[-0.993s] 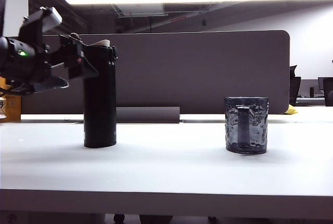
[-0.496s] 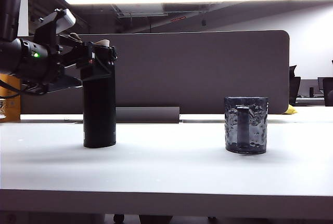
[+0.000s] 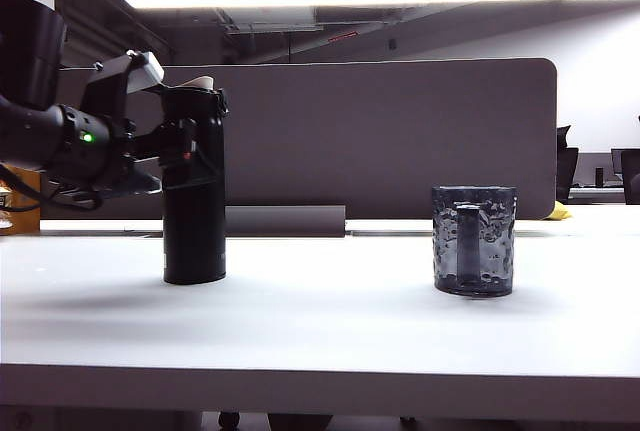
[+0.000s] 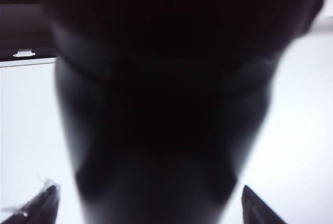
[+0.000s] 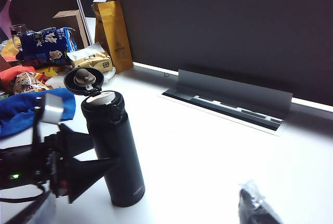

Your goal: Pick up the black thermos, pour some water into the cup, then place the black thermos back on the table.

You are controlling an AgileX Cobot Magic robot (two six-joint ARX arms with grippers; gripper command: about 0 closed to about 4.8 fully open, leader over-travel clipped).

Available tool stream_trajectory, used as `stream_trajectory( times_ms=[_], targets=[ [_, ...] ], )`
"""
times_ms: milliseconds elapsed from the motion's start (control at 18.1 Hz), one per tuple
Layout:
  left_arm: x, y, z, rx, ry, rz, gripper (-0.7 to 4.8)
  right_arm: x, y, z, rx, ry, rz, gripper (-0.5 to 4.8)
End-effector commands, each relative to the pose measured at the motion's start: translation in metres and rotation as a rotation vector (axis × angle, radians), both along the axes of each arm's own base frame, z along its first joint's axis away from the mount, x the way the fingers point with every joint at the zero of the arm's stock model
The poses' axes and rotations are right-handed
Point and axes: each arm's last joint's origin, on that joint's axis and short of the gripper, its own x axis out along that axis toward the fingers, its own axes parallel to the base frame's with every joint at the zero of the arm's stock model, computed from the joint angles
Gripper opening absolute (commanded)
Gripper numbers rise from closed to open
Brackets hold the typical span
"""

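Note:
The black thermos [image 3: 194, 201] stands upright on the white table [image 3: 330, 321] at the left, its flip lid [image 5: 83, 78] open and its pale spout showing. My left gripper [image 3: 190, 151] is open around the thermos's upper body. In the left wrist view the thermos [image 4: 161, 104] fills the space between the fingertips [image 4: 42, 207], with bright gaps on both sides. The cup [image 3: 473, 241] stands to the right, its handle facing the camera. My right gripper [image 5: 144, 213] is open and empty, hovering above the table and looking down at the thermos [image 5: 117, 156].
A grey-brown partition panel [image 3: 400, 131] runs along the table's back edge, with a cable tray [image 5: 229, 99] in front of it. Snack bags [image 5: 47, 44], a yellow box [image 5: 113, 34] and a blue cloth [image 5: 26, 109] lie beyond the thermos on the left side.
My left arm has moved right and lower, so its open fingers have gone from beside the thermos's lid to around its upper body. Thermos, cup and right gripper have not moved.

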Motion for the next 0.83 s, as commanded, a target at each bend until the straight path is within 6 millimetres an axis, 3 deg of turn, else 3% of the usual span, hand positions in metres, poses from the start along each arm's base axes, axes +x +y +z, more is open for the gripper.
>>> stream_trajectory(
  times_ms=[55,551,662,717,827],
  targets=[
    [0.0139,-0.0096,0.0032,-0.007,-0.03,-0.016,4.79,-0.0006,-0.0002,0.0021,0.003,-0.012,-0.001,4.79],
    [0.0196,-0.0131,-0.0008,-0.005,-0.023,-0.022,4.79,-0.0006,-0.0002,0.0018,-0.016,-0.024,-0.001,4.79],
    [0.0195,-0.0132,-0.0008,-0.006,-0.023,-0.026,1.05,-0.0003,-0.0005,0.0019,-0.016,-0.024,-0.015,4.79],
    [0.0195,-0.0132,-0.0007,-0.006,-0.024,-0.026,0.18,-0.0002,-0.0007,0.0017,-0.016,-0.023,-0.024,4.79],
    [0.0195,-0.0132,-0.0006,-0.006,-0.024,-0.026,0.17,-0.0002,-0.0008,0.002,-0.016,-0.024,-0.024,4.79]
  ],
)
